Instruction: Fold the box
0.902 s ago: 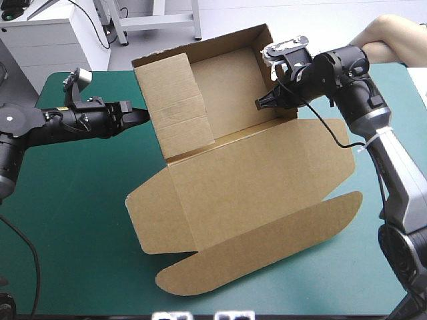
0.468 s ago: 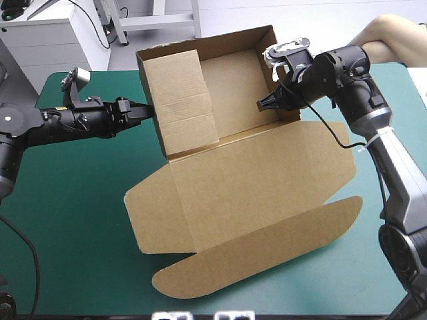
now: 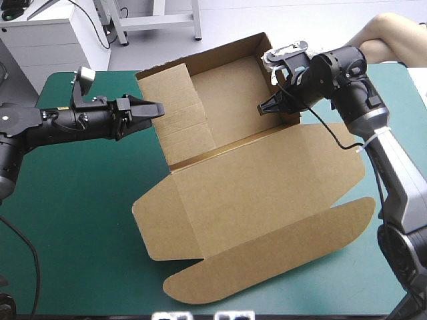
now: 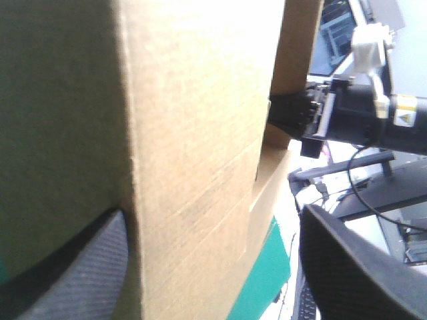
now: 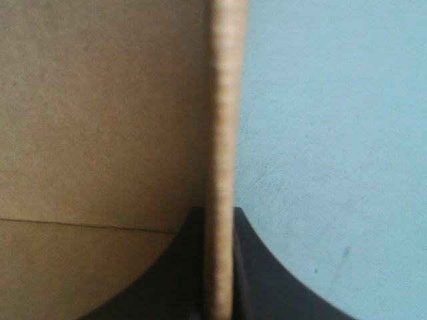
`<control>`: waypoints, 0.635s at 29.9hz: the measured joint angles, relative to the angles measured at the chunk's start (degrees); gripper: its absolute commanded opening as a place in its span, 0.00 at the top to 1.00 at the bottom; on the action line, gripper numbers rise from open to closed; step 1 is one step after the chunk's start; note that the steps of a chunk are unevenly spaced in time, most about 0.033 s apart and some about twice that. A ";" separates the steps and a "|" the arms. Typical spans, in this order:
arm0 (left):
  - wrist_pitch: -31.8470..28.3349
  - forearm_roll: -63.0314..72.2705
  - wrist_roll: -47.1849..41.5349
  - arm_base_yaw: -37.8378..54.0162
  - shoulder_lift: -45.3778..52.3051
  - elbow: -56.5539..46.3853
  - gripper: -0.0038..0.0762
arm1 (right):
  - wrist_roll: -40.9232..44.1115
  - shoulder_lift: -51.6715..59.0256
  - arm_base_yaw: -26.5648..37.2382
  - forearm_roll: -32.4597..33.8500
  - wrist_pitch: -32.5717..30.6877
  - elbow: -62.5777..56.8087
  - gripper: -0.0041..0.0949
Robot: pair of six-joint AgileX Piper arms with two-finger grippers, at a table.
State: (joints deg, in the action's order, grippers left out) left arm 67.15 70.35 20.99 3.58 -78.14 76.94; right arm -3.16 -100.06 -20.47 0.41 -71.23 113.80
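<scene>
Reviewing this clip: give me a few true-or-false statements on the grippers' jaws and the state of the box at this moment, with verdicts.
1. The right gripper has its jaws shut on the box. True.
2. The left gripper has its jaws clamped together. False: they stand apart, with the box's left wall between them.
3. The lid is spread open, not folded over the walls. True.
4. A white T-shirt lies inside the box. False: only bare brown board shows.
5. Both grippers are at the same wall. False: they are at opposite side walls.
</scene>
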 measured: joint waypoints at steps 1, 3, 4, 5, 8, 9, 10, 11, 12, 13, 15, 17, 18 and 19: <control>0.09 0.60 0.00 0.00 0.00 0.00 0.31 | 0.00 0.00 0.06 0.06 0.00 0.00 0.98; 0.09 1.07 0.06 -0.05 0.00 0.00 0.31 | 0.00 0.00 0.07 0.23 -0.06 0.00 0.98; 0.14 1.07 0.22 -0.05 0.00 0.00 0.31 | 0.00 0.00 0.07 0.23 -0.06 0.00 0.98; 0.14 0.75 0.25 -0.05 0.00 0.00 0.31 | -0.02 0.00 0.07 0.23 -0.06 0.00 0.98; 0.21 -1.93 0.39 -0.09 0.00 0.00 0.31 | -0.22 0.00 0.07 0.09 -0.09 0.00 0.98; 0.21 -3.29 0.39 -0.09 0.00 0.00 0.31 | -0.22 0.00 0.07 0.09 -0.09 0.00 0.98; 0.15 -4.13 0.39 -0.18 0.00 0.00 0.31 | -0.22 0.00 0.07 0.09 -0.09 0.00 0.98; 0.11 -4.81 0.39 -0.17 0.00 0.00 0.31 | -0.29 0.00 0.07 0.09 -0.09 0.00 0.98; 0.11 -5.62 0.39 -0.17 0.00 0.00 0.31 | -0.36 0.00 0.07 0.09 -0.09 0.00 0.98; 0.34 -6.24 0.39 -0.17 0.00 0.00 0.31 | -0.36 0.00 0.07 0.05 -0.09 0.00 0.98; 1.04 -6.67 0.39 -0.17 0.00 0.00 0.31 | -0.36 0.00 0.07 0.05 -0.09 0.00 0.98; 1.46 -6.93 0.39 -0.17 0.00 0.00 0.31 | -0.41 0.00 0.01 0.05 -0.09 0.00 0.98; 1.52 -7.04 0.20 -0.17 0.04 0.00 0.31 | -0.41 0.00 0.01 0.03 -0.09 0.00 0.98; 1.46 -7.32 -0.19 -0.17 0.04 0.00 0.31 | -0.41 0.00 0.01 0.03 -0.09 0.00 0.98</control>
State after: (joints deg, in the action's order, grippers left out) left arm 68.61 63.03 20.80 3.41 -78.09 76.94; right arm -3.57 -100.06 -20.46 0.44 -71.32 113.80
